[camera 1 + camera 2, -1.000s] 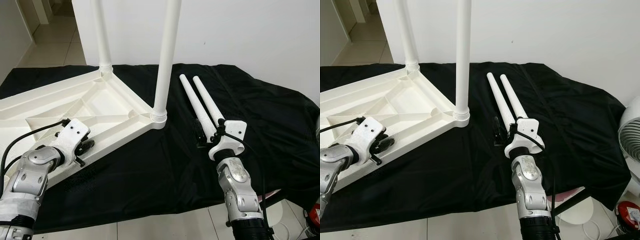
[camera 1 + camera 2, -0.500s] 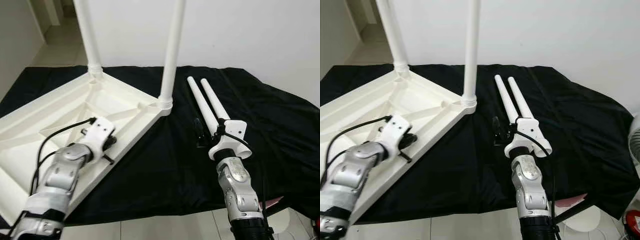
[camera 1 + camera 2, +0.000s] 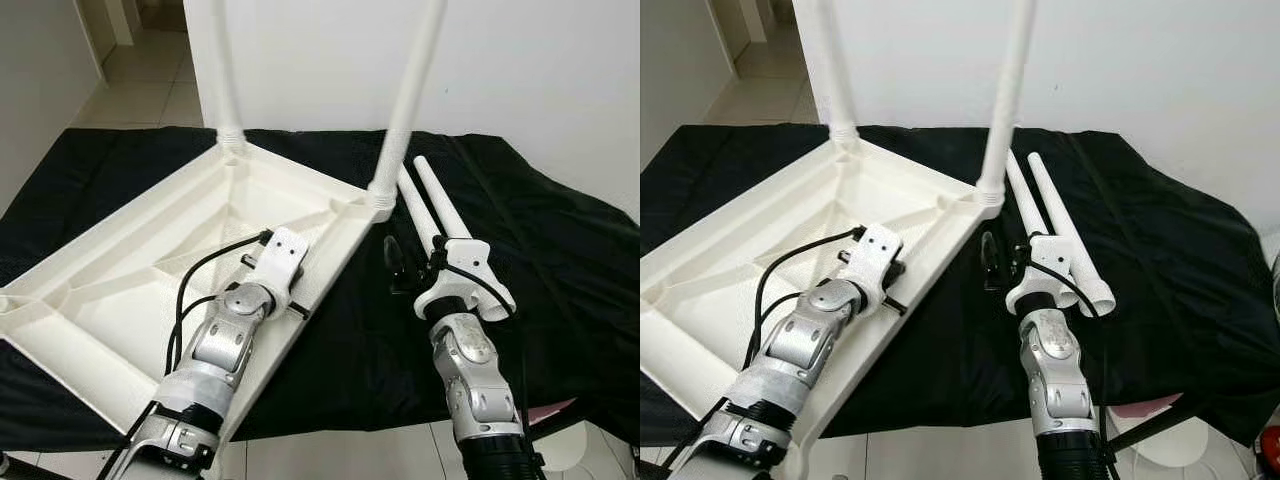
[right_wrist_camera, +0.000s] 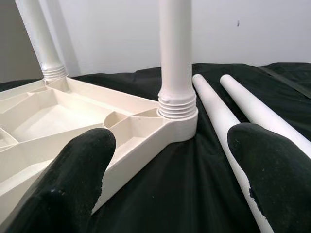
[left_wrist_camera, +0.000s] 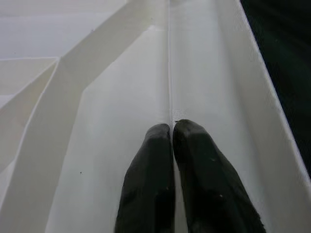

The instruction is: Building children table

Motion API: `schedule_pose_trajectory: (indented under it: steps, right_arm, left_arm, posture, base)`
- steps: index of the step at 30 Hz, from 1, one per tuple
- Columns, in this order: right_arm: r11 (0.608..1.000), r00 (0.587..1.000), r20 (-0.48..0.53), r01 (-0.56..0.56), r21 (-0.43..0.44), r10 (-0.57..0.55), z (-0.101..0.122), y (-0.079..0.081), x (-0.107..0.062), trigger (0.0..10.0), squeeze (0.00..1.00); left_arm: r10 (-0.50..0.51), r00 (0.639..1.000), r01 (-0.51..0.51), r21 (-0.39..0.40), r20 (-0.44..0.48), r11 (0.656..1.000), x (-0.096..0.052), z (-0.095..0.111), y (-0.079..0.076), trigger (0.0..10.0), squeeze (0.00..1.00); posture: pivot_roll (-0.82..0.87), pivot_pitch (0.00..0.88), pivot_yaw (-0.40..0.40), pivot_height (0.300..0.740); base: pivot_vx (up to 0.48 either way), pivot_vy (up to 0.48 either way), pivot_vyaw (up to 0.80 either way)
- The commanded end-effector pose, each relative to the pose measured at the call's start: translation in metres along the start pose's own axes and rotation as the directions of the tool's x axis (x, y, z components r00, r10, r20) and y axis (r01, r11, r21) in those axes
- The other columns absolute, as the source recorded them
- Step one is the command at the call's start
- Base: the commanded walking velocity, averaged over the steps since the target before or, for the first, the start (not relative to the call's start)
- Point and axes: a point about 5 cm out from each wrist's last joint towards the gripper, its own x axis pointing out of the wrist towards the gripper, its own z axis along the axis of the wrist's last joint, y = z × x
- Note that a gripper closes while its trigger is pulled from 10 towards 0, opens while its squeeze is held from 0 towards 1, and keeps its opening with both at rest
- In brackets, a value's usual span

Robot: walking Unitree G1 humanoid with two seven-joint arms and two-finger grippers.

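Observation:
The white tabletop [image 3: 120, 270] lies upside down on the black cloth. Two fitted legs [image 3: 410, 90] [image 3: 222, 70] stand up from its far corners. Two loose legs [image 3: 432, 205] lie side by side on the cloth, right of the tabletop's corner. My left gripper [image 5: 171, 127] is closed on a thin rib in the channel along the tabletop's right rim [image 3: 325, 265]. My right gripper [image 4: 170, 138] is open just above the cloth at the near ends of the loose legs, one of which runs between its fingers [image 4: 82, 170].
The black cloth [image 3: 560, 250] covers a low surface and hangs over its front edge. A white wall stands close behind it. Tiled floor [image 3: 150, 90] runs off to the far left.
My left arm has swung to the right with the tabletop, whose legged corner now lies next to the loose legs. The camera has shifted. My right gripper has stayed put.

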Motion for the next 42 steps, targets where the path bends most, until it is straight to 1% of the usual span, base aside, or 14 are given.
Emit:
schedule_pose_trajectory:
  steps: [1, 2, 3, 4, 8, 9, 10, 19, 20, 21, 23, 30, 34, 42]
  right_arm:
    - [1.0, 1.0, 0.001, 0.012, 0.005, -0.012, 0.0, -0.001, -0.002, 10.0, 0.0]
    - [1.0, 1.0, 0.001, 0.012, 0.005, -0.012, 0.0, -0.001, -0.002, 10.0, 0.0]
    - [1.0, 1.0, 0.0, 0.012, 0.005, -0.012, -0.001, -0.001, -0.003, 10.0, 0.0]
    - [1.0, 1.0, 0.0, 0.012, 0.006, -0.012, -0.001, -0.001, -0.003, 10.0, 0.0]
    - [1.0, 1.0, -0.007, 0.004, 0.015, -0.004, -0.002, 0.0, -0.004, 10.0, 0.0]
    - [1.0, 1.0, -0.009, 0.001, 0.019, -0.001, -0.002, 0.001, -0.004, 10.0, 0.3]
    - [1.0, 1.0, -0.008, -0.001, 0.024, 0.001, -0.002, 0.0, -0.005, 10.0, 1.0]
    - [1.0, 1.0, -0.026, -0.013, 0.023, 0.014, -0.005, -0.001, -0.005, 10.0, 1.0]
    - [0.999, 0.999, -0.034, -0.028, 0.024, 0.029, -0.006, 0.0, -0.005, 10.0, 0.91]
    - [0.999, 0.998, -0.041, -0.044, 0.023, 0.045, -0.007, 0.002, -0.005, 10.0, 0.06]
    - [0.998, 0.997, -0.048, -0.054, 0.026, 0.056, -0.008, 0.003, -0.005, 10.0, 0.0]
    - [0.997, 0.996, -0.05, -0.069, 0.024, 0.07, -0.009, 0.005, -0.004, 10.0, 0.0]
    - [0.997, 0.996, -0.048, -0.077, 0.021, 0.078, -0.007, 0.004, -0.004, 10.0, 0.0]
    - [0.996, 0.994, -0.054, -0.089, 0.013, 0.09, -0.007, 0.004, -0.006, 10.0, 0.0]
  left_arm:
    - [0.023, 0.999, -0.023, 0.015, 0.032, 1.0, -0.001, 0.009, 0.004, 10.0, 1.0]
    - [0.023, 0.999, -0.023, 0.015, 0.032, 1.0, -0.001, 0.009, 0.004, 10.0, 1.0]
    - [0.035, 0.999, -0.036, 0.018, 0.039, 0.999, -0.001, 0.01, 0.008, 10.0, 0.09]
    - [0.048, 0.998, -0.049, 0.019, 0.044, 0.999, -0.001, 0.012, 0.01, 10.0, 0.0]
    - [0.099, 0.992, -0.101, 0.015, 0.072, 0.995, -0.006, 0.016, 0.025, 10.0, 0.0]
    - [0.103, 0.991, -0.105, 0.025, 0.081, 0.994, -0.008, 0.017, 0.029, 10.0, 0.0]
    - [0.111, 0.99, -0.114, 0.036, 0.092, 0.993, -0.012, 0.018, 0.035, 10.0, 0.0]
    - [0.029, 0.996, -0.037, 0.089, 0.088, 0.995, -0.046, 0.011, 0.065, 10.0, 0.0]
    - [-0.003, 0.998, -0.006, 0.135, 0.065, 0.991, -0.053, 0.006, 0.069, 10.0, 0.0]
    - [-0.048, 0.999, 0.044, 0.157, 0.025, 0.987, -0.062, -0.002, 0.073, 10.0, 0.0]
    - [-0.055, 0.998, 0.053, 0.176, 0.006, 0.983, -0.068, -0.006, 0.077, 10.0, 0.0]
    - [-0.066, 0.995, 0.081, 0.212, -0.075, 0.974, -0.086, -0.018, 0.091, 10.0, 0.0]
    - [-0.084, 0.982, 0.107, 0.134, -0.17, 0.985, -0.112, -0.033, 0.11, 10.0, 0.0]
    - [-0.227, 0.937, 0.246, 0.04, -0.264, 0.968, -0.15, -0.054, 0.11, 10.0, 0.0]
  posture:
    - [0.03, 0.05, -0.03, 0.74]
    - [0.03, 0.05, -0.03, 0.74]
    - [0.03, 0.052, -0.028, 0.74]
    - [0.03, 0.054, -0.028, 0.74]
    - [0.03, 0.059, -0.029, 0.74]
    - [0.03, 0.063, -0.03, 0.74]
    - [0.03, 0.063, -0.03, 0.74]
    - [0.03, 0.07, -0.038, 0.74]
    - [0.03, 0.07, -0.038, 0.74]
    - [0.03, 0.07, -0.038, 0.74]
    - [0.04, 0.07, -0.041, 0.74]
    - [0.04, 0.068, -0.044, 0.74]
    - [0.05, 0.069, -0.049, 0.74]
    - [0.05, 0.074, -0.055, 0.74]
  base:
    - [0.0, 0.0, 0.0]
    - [0.0, 0.0, 0.0]
    - [0.0, 0.0, 0.0]
    - [0.0, 0.0, 0.0]
    - [0.0, 0.0, 0.0]
    - [0.0, 0.0, 0.0]
    - [0.0, 0.0, 0.0]
    - [0.0, 0.0, 0.0]
    - [0.0, 0.0, 0.0]
    - [0.0, 0.0, 0.0]
    - [0.0, 0.0, 0.0]
    - [0.0, 0.0, 0.0]
    - [0.0, 0.0, 0.0]
    - [0.0, 0.0, 0.0]
